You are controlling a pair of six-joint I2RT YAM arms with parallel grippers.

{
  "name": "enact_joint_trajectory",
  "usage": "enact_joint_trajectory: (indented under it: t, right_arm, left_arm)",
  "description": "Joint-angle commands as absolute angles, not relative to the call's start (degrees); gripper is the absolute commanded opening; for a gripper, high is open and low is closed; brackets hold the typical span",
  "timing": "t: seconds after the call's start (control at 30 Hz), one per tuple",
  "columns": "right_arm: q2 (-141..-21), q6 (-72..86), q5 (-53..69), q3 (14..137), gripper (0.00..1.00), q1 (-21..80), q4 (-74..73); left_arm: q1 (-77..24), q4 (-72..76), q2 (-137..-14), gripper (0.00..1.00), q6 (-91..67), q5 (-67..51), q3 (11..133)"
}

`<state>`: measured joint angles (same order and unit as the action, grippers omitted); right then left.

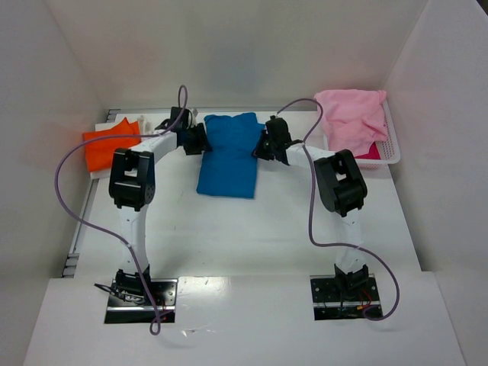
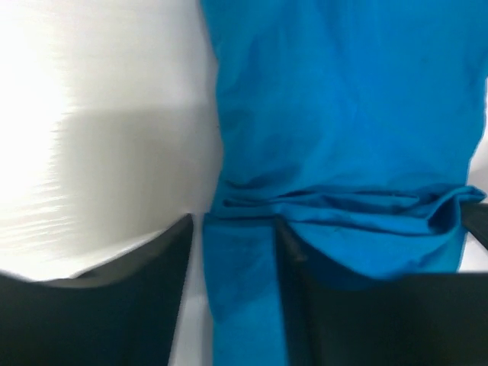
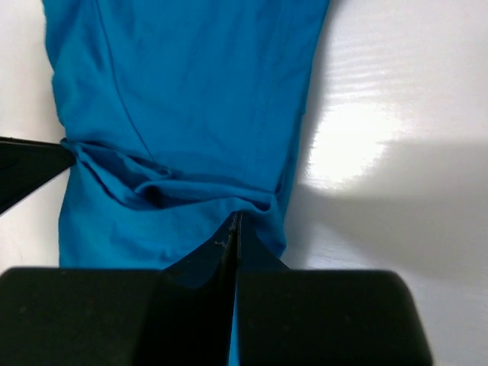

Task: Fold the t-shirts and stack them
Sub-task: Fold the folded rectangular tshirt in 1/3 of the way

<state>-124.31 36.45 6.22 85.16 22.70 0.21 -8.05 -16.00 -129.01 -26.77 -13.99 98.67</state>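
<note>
The bright blue t-shirt [image 1: 227,160] lies folded in a long rectangle at the back middle of the table. My left gripper [image 1: 200,140] is at its left edge; in the left wrist view the gripper [image 2: 235,221] is open, with the blue shirt's [image 2: 343,114] edge between the fingers. My right gripper [image 1: 264,145] is at the shirt's right edge; in the right wrist view the gripper [image 3: 235,217] is shut on a pinch of the blue cloth [image 3: 191,91], which bunches in front of it. The orange t-shirt [image 1: 107,146] lies folded at the back left. The pale pink t-shirt [image 1: 351,114] is heaped in the basket.
The white plastic basket [image 1: 393,149] stands at the back right, with a magenta cloth [image 1: 370,152] under the pink one. White walls close in the table on the left, back and right. Purple cables loop from both arms over the table.
</note>
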Motion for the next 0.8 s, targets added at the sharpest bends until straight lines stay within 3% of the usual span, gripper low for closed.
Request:
enact_joint_trajectory:
  t: [0.0,0.1,0.17,0.27,0.43,0.77]
  right_arm:
    - [-121.89,34.94,4.57,88.15,0.11,21.71,0.70]
    - [-117.37,34.89,4.04,86.65,0.25,21.71,0.07]
    - [-113.35,34.37,4.75,84.87,0.45,21.71,-0.63]
    - [-108.34,33.84,6.07,81.38,0.63,21.71,-2.03]
    - [-100.01,33.84,7.82,72.28,0.71,21.71,-2.11]
    - [-91.85,37.68,4.83,55.46,0.71,30.84,-2.02]
  left_arm:
    - [-7.82,-15.29,-122.46,0.68,-25.31,-11.78,98.49]
    - [-7.82,-15.82,-117.37,0.77,-24.26,-11.16,95.61]
    - [-7.82,-16.87,-113.82,0.83,-23.79,-11.16,93.34]
    - [-7.82,-17.75,-108.46,0.84,-23.73,-12.86,89.24]
    - [-9.06,-19.81,-101.87,0.84,-23.73,-14.15,79.18]
    - [-10.63,-19.71,-94.14,0.83,-28.83,-9.35,62.29]
